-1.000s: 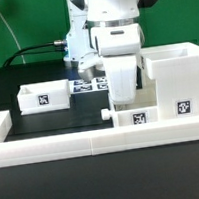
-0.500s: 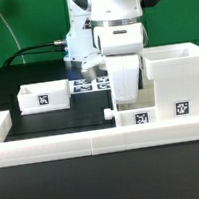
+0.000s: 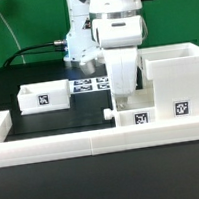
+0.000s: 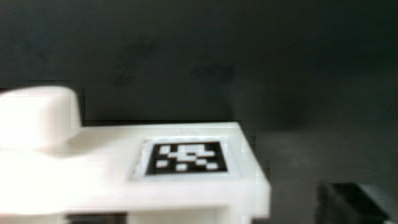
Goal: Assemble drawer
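Note:
A small white tray with a round knob and a square tag stands against the large white housing at the exterior view's right. My gripper hangs straight over this tray, its fingertips below the rim. In the wrist view the tray's tagged face and knob fill the lower half. One dark finger stands clear of the tray's side, so my gripper is open and holds nothing. A second tagged tray stands at the left.
The long low white border rail runs across the front and turns back at the left. The marker board lies flat behind the trays, near the robot's base. The table is black.
My hand has moved up a little from the tray by the housing. That tray has shifted slightly right and the housing slightly left; the left tray has not moved.

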